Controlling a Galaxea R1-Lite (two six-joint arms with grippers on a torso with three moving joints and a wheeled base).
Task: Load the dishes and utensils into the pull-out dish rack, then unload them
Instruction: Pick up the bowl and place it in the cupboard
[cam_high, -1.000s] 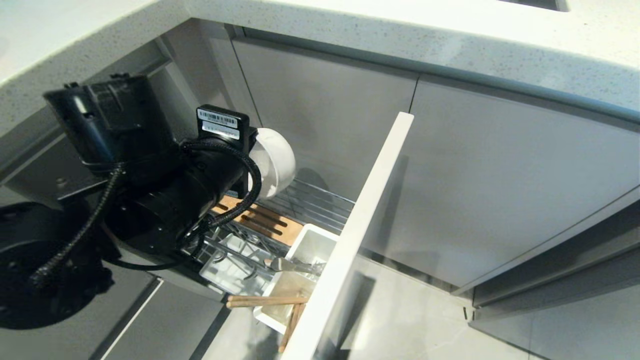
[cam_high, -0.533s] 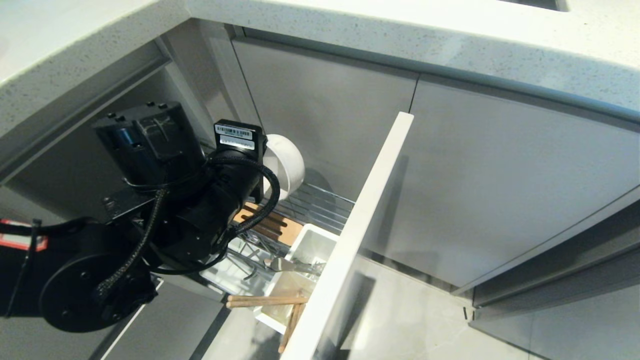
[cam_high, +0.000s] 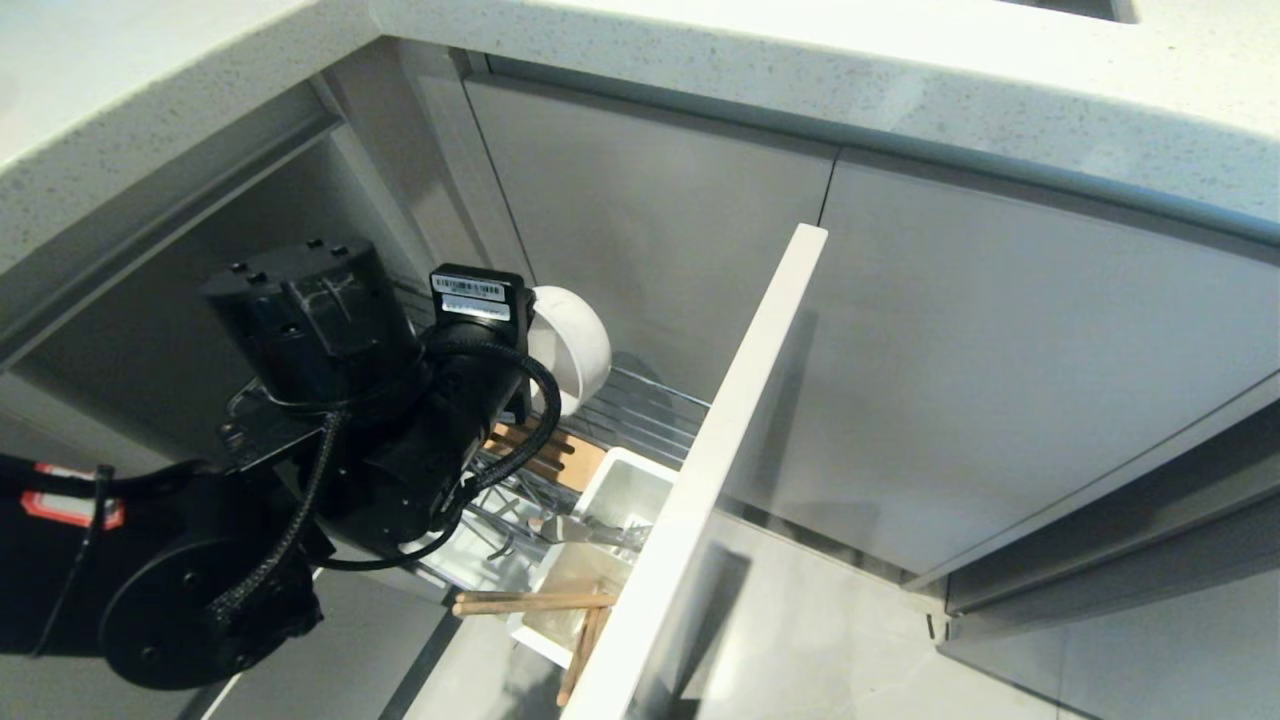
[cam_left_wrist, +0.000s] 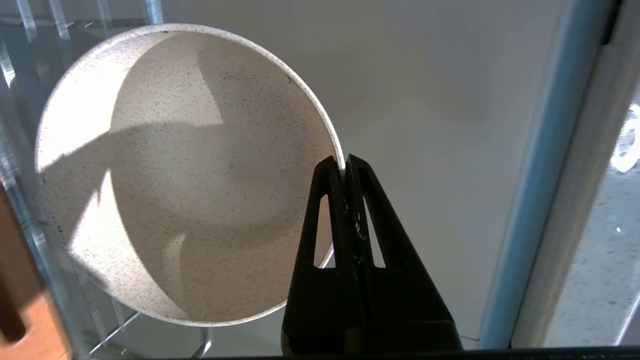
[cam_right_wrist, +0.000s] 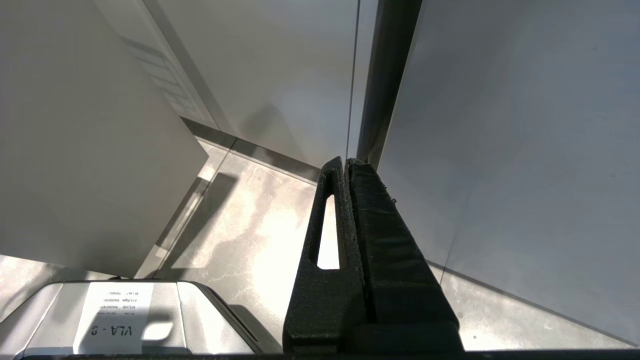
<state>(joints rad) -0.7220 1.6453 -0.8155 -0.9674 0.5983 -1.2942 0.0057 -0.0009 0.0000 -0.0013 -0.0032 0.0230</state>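
The bowl (cam_left_wrist: 185, 175), pinched at its rim by the black left gripper (cam_left_wrist: 345, 162), is white with fine dark speckles. Beneath that gripper the dish rack (cam_high: 640, 410) shows chrome wire, an orange-brown wooden strip (cam_high: 560, 455) with dark slots and a white caddy (cam_high: 625, 490), where light-wood chopsticks (cam_high: 530, 602) and a grey metal spoon (cam_high: 585, 532) lie. The countertop (cam_high: 800, 60) above is pale with tiny specks, the cabinet doors (cam_high: 1000, 350) plain grey, and the right gripper (cam_right_wrist: 346, 162) black.

L arm (cam_high: 380, 440) over pull-out rack (cam_high: 640, 410), white bowl (cam_high: 570, 345) tilted, chopsticks (cam_high: 530, 602) in caddy (cam_high: 600, 520)
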